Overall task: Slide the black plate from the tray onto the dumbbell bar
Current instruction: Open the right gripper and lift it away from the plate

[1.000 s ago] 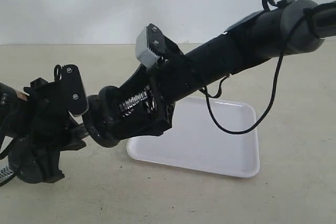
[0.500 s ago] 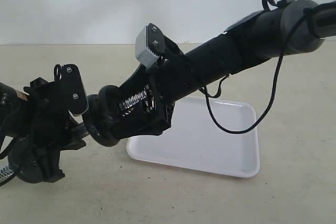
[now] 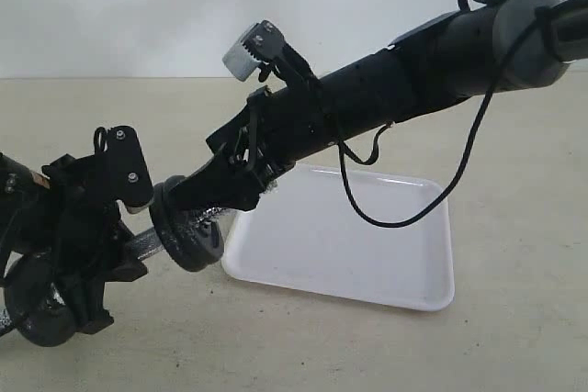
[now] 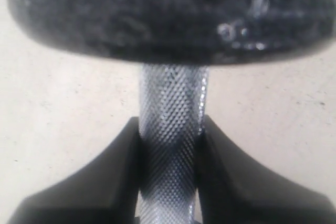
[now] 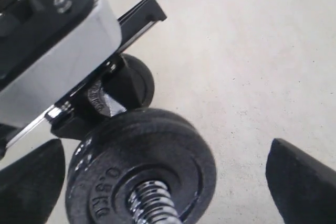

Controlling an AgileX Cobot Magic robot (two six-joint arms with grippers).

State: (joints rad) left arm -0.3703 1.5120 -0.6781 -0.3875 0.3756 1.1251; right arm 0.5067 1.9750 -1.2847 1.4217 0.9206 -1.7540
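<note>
Step judged complete: black plate [image 5: 142, 166] sits on dumbbell bar [image 4: 170, 93], beyond tray's [image 3: 386, 263] left edge; left gripper [image 4: 169, 132] pinches bar; right gripper [image 5: 165, 182] spread, untouching; next, retract along bar.

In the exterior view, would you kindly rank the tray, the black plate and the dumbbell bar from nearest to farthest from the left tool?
1. dumbbell bar: nearest, clamped between the fingers of the left tool, at the left.
2. black plate: threaded on the bar, just right of that tool.
3. tray: farthest, lying well off to the right.
</note>
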